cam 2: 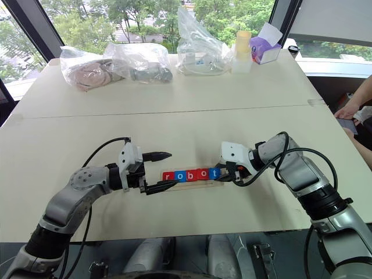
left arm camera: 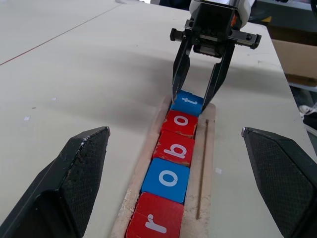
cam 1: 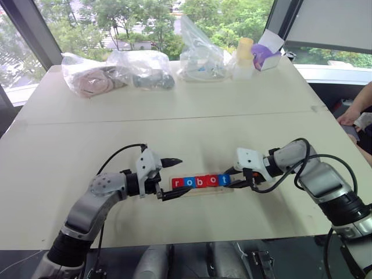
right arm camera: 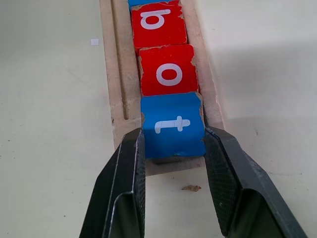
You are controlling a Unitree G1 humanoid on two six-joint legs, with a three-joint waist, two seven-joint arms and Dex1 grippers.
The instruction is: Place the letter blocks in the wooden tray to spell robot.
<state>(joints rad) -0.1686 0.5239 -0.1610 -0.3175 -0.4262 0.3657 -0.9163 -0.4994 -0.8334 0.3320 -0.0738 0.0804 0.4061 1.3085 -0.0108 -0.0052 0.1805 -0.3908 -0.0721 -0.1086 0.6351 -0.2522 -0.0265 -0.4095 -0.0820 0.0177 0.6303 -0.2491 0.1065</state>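
All five letter blocks sit in the wooden tray (cam 1: 232, 188) on the tabletop (cam 1: 192, 125), near its front edge, and they read r, o, b, o, t from the robot's left to its right. The right gripper (right arm camera: 173, 148) is clamped on the blue t block (right arm camera: 173, 126) at the tray's right end, one finger on each side of the tile. That t looks slightly raised at its outer edge, just short of the tray's end rim and not quite flat.

The left gripper (left arm camera: 173, 183) hangs with its fingers spread wide, holding nothing, aimed along the row just beyond the red r block (left arm camera: 156, 223), with the blue o block (left arm camera: 166, 178) next in line.

So the word looks spelled; what's left, I'd judge, is the release. Here's the danger: if the right gripper opens while the t is raised like that, the tile may rest crooked. Lift away at an angle and a finger could drag the t with it, nudging the red o block (right arm camera: 168, 69) and red b block (right arm camera: 158, 22) out of line. The left fingers sit close to the tray's end too, so a careless sweep there could shove the whole tray.
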